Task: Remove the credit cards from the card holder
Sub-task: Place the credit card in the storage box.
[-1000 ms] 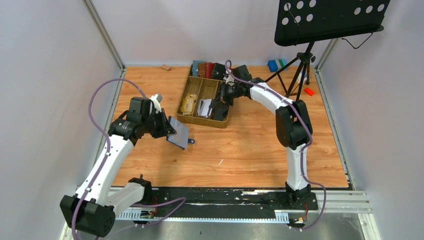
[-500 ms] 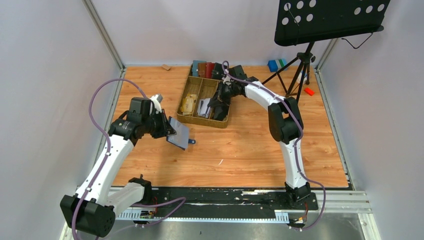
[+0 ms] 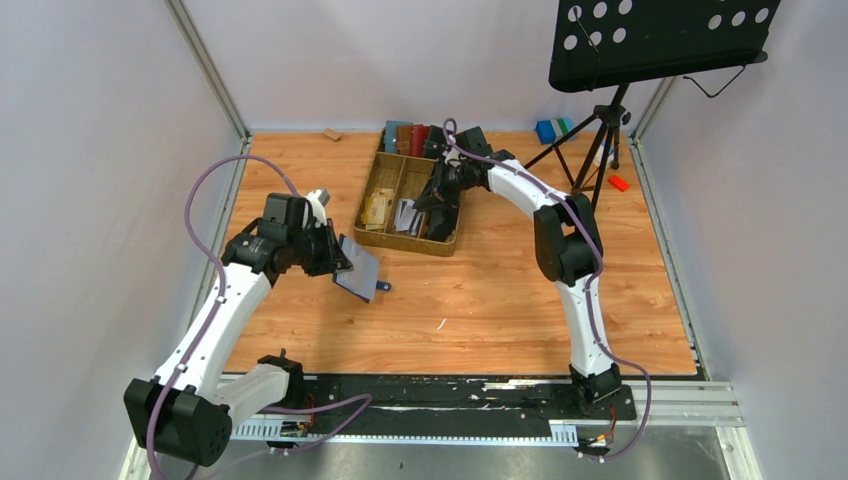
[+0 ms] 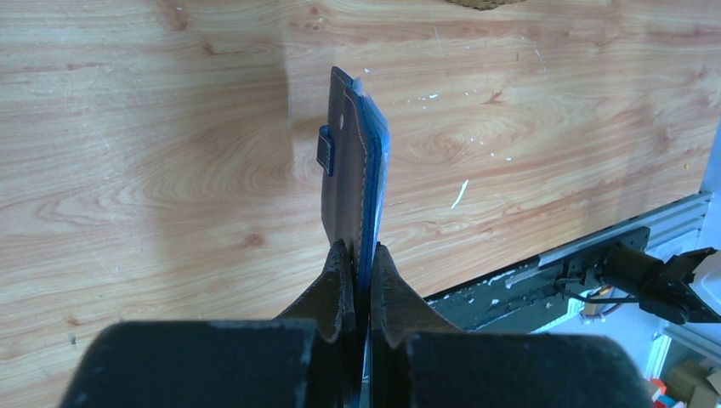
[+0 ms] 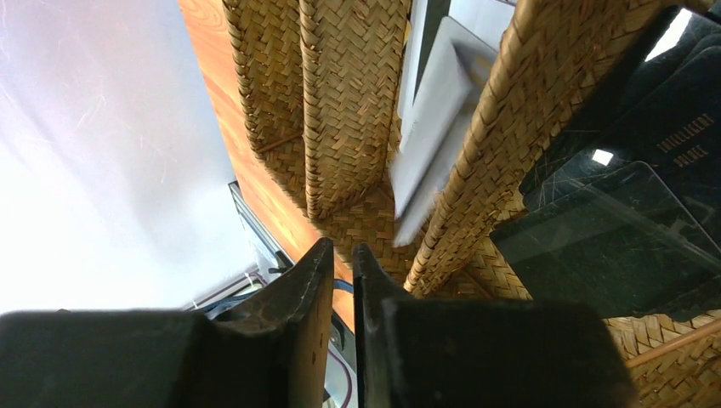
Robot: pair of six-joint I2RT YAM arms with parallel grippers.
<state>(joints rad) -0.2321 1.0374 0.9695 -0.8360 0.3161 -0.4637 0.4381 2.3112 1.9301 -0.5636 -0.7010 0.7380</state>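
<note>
Navy leather: the card holder (image 3: 358,268) hangs clamped in the left claw (image 4: 361,251) above the worktop (image 3: 480,300), much as a second ago. The right claw (image 5: 340,248) is over the wicker basket's middle compartment, jaws a crack apart and empty, just above the white credit cards (image 3: 406,214). Gold lettering on a dark holder (image 5: 680,144) in the next compartment is too small to read.

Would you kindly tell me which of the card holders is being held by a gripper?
The navy-blue card holder, pinched edge-on in the shut left gripper; the teal, brown and red holders stand in a row in the back compartment of the wicker basket.
</note>
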